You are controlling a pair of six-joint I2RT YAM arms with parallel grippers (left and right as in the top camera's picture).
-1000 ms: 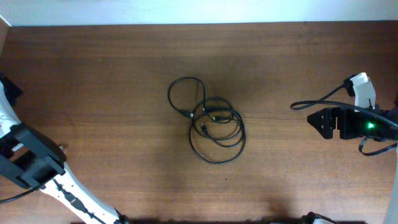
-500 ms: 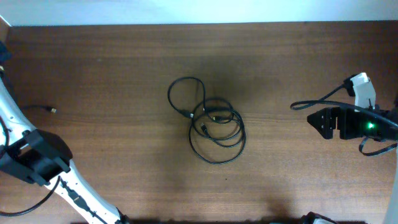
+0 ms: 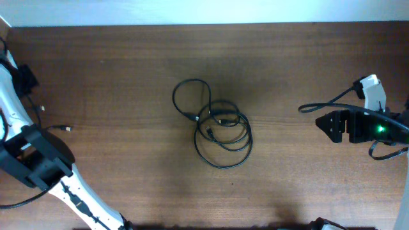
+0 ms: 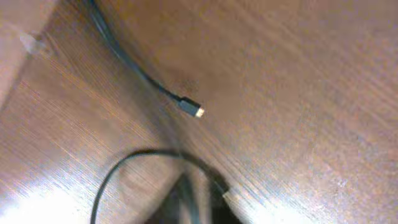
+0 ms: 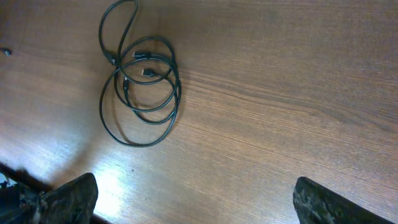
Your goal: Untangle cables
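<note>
Cables (image 3: 220,120) coil well apart from table (image 3: 307,57) edges — right fingers (image 5: 68,199) wide apart, empty; left fingers (image 4: 180,208) blurred, unreadable.

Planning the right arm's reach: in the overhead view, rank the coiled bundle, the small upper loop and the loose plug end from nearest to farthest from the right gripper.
From the right gripper:
1. coiled bundle, table centre.
2. small upper loop, joined to the bundle on its far side.
3. loose plug end, far across, by the left arm.
</note>
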